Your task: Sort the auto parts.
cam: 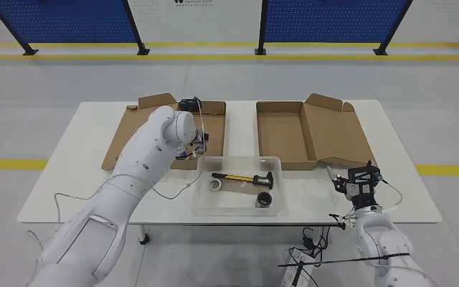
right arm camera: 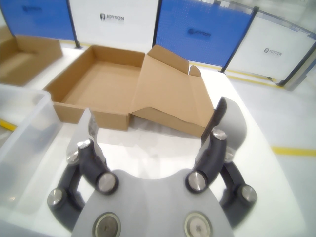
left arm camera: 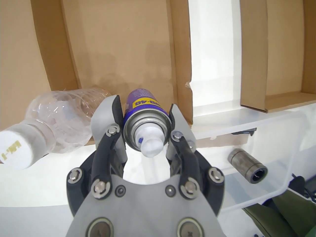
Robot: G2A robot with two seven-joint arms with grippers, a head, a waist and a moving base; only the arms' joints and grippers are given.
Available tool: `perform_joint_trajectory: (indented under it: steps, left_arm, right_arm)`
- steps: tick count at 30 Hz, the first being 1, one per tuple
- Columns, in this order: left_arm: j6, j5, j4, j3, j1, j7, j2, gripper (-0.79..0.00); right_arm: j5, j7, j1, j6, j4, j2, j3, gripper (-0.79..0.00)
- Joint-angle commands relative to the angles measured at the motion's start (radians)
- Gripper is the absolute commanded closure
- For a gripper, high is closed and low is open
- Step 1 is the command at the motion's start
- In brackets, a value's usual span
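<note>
My left gripper (left arm camera: 145,111) is shut on a blue spray can (left arm camera: 144,107) with a white nozzle, held over the near edge of the left cardboard box (left arm camera: 118,38). In the top view that gripper (cam: 199,146) hangs above the box's corner nearest the clear bin (cam: 276,163). A clear plastic bottle (left arm camera: 61,122) with a white cap stands in the box beside the can. The bin holds a yellow-handled tool (cam: 237,177), a tape roll (cam: 215,185) and a metal sleeve (left arm camera: 248,165). My right gripper (right arm camera: 155,122) stands open over bare table.
The right cardboard box (cam: 283,136) lies open behind the bin, its lid (cam: 337,133) folded out to the right. My right gripper (cam: 344,181) sits near the table's front right edge. Blue fence panels (cam: 72,18) stand beyond the table.
</note>
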Motion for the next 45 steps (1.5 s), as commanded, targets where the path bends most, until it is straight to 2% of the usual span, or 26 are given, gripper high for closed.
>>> perform_joint_trajectory:
  steps: [1,31,37,39,40,44,45]
  left_arm:
    - [-0.004,-0.002,0.011,0.004,-0.001,0.0,-0.003,0.0]
    - [-0.042,-0.004,0.157,0.023,-0.024,-0.008,-0.042,-0.006]
    - [-0.046,-0.001,0.166,0.019,-0.024,-0.006,-0.046,-0.092]
    - [-0.046,0.002,0.167,0.019,-0.023,-0.006,-0.047,-0.169]
    - [-0.048,0.003,0.167,0.02,-0.022,-0.007,-0.048,-0.24]
    - [-0.05,0.005,0.17,0.017,-0.019,-0.007,-0.049,-0.256]
    - [-0.05,0.005,0.171,0.015,-0.019,-0.006,-0.05,-0.289]
  right_arm:
    - [0.0,0.0,0.0,0.0,0.0,0.0,0.0,-0.785]
    - [0.0,0.0,0.0,0.0,0.0,0.0,0.0,-0.785]
    - [0.0,0.0,0.0,0.0,0.0,0.0,0.0,-0.785]
    - [0.0,0.0,0.0,0.0,0.0,0.0,0.0,-0.785]
    - [0.0,0.0,0.0,0.0,0.0,0.0,0.0,-0.785]
    - [0.0,0.0,0.0,0.0,0.0,0.0,0.0,-0.785]
    - [0.0,0.0,0.0,0.0,0.0,0.0,0.0,-0.785]
